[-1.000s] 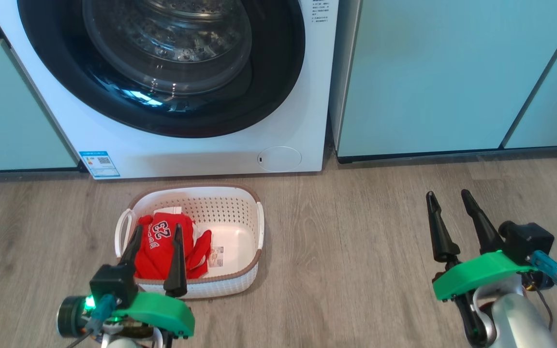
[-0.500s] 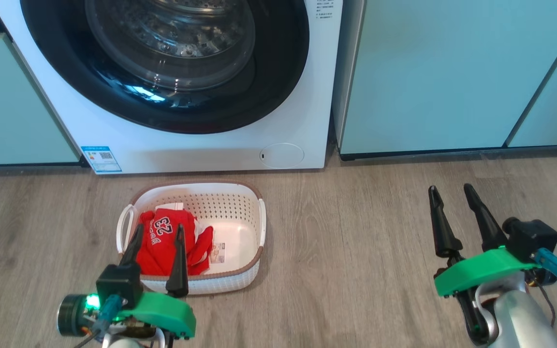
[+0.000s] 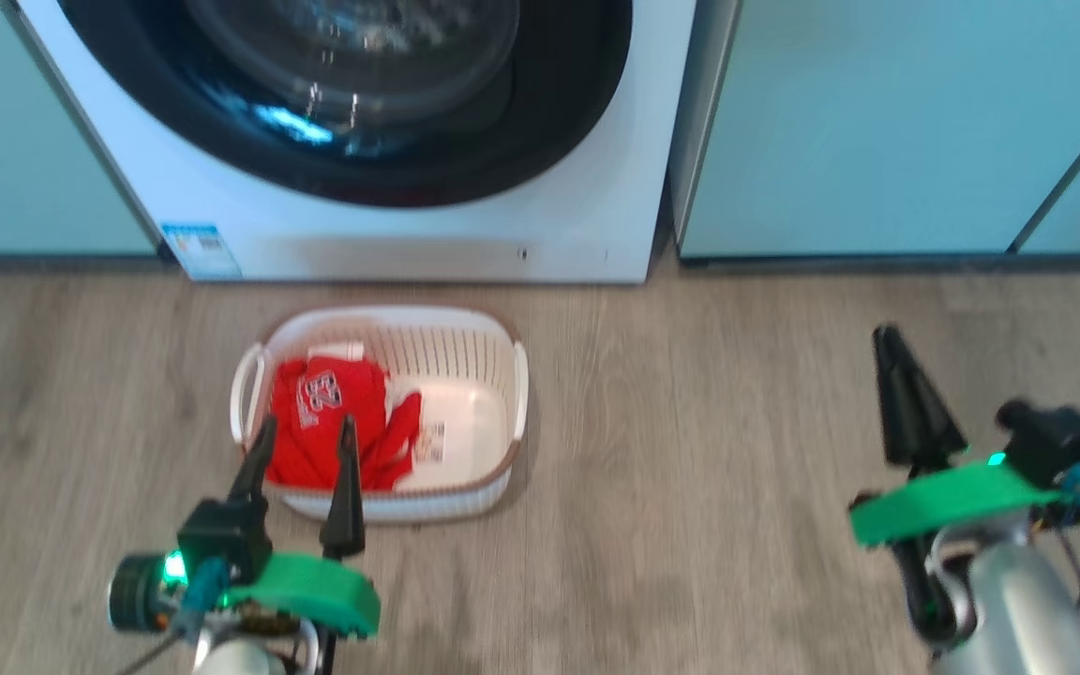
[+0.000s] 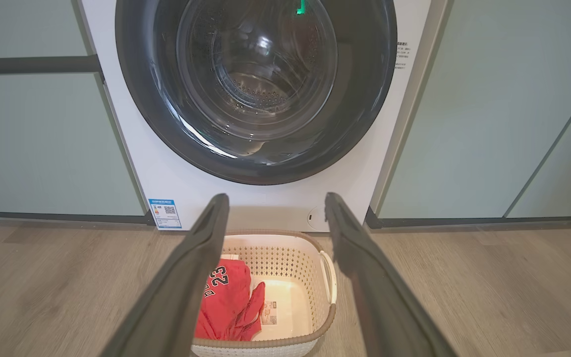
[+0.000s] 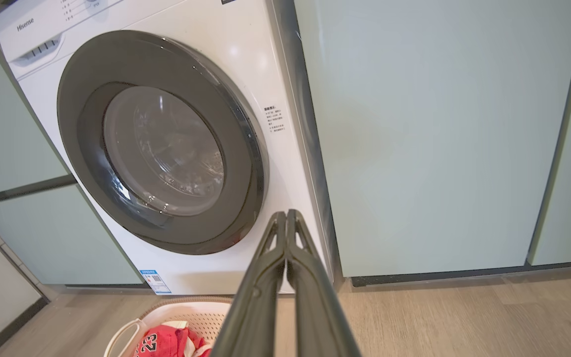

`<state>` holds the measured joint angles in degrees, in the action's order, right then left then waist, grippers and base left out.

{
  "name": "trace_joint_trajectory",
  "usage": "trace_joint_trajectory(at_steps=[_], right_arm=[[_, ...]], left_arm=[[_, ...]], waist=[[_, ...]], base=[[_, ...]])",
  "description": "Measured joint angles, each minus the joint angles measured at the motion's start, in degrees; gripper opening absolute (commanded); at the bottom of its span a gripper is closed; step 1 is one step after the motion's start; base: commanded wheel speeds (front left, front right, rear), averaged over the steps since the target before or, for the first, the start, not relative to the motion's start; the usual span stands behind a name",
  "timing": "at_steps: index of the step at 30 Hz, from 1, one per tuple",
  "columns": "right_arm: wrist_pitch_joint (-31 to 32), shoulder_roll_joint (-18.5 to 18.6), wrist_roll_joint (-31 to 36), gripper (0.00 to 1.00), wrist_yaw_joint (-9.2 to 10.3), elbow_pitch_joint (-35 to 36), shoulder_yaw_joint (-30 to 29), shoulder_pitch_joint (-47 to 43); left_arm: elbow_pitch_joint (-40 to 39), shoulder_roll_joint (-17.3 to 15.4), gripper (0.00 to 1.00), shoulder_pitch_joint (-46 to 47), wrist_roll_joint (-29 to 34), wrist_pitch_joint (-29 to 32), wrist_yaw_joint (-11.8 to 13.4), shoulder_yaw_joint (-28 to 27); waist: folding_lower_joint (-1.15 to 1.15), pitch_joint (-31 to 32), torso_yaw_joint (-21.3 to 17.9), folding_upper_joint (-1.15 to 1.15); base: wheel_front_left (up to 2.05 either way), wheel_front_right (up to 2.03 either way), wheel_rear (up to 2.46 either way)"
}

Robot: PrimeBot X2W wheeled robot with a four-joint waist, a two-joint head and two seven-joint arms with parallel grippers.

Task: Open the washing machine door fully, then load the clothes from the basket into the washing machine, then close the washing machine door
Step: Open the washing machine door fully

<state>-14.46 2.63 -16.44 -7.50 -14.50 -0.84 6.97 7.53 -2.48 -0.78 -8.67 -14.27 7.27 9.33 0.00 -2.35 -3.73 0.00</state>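
The washing machine door [image 3: 352,84] is shut on the washing machine [image 3: 409,248]. The head view is blurry, and the door is well ahead of both sets of fingers. Your left gripper [image 3: 306,431] has its fingers spread and empty, tips overlapping the near rim of the basket [image 3: 451,352]. The clothes [image 3: 334,422] show between and just past those tips, in the basket's left half. Your right gripper [image 3: 889,342] hangs over bare floor [image 3: 690,422], well right of the basket. Its fingers are pressed together into one dark wedge, nothing in them.

Left wrist view: fingers wide apart. The door is above the tips and closed. The basket is on the floor between the two fingers, near the machine's foot. The red clothes sit by the left-side finger, "23" readable, and the label sticker [image 4: 269,312] is just right of them.

Right wrist view: fingers tight, tip to tip, holding nothing. The door is up-left of the tips, flush with the front. The teal cabinet [image 5: 439,148] is to their right. A basket corner with red in it is at the bottom, left of the fingers.
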Motion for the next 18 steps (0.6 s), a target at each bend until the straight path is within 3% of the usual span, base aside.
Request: trace_joint_trajectory(at_steps=[5, 11, 18], right_arm=[[0.0, 0.03, -3.75, 0.0, 0.0, 0.59, -1.3, 7.06], [0.15, 0.29, -12.72, 0.0, 0.0, -3.15, -3.35, 24.1], [10.93, 3.04, -26.55, 0.0, 0.0, -9.2, -6.68, 44.73]], left_arm=[[-1.65, 0.01, 1.0, 4.41, 0.0, 0.0, -0.09, 0.23], [-2.83, 0.03, 1.0, 10.84, 0.0, -0.01, -0.62, 1.31], [-3.63, 0.11, 1.0, 17.67, -0.03, -0.01, -1.4, 1.94]], waist=[[0.0, -4.99, 1.31, 0.0], [0.02, -13.6, 3.82, 0.0], [0.03, -22.33, 5.95, 0.0]], base=[[0.0, 0.0, 0.0], [0.0, 0.0, 0.0], [0.0, 0.0, 0.0]])
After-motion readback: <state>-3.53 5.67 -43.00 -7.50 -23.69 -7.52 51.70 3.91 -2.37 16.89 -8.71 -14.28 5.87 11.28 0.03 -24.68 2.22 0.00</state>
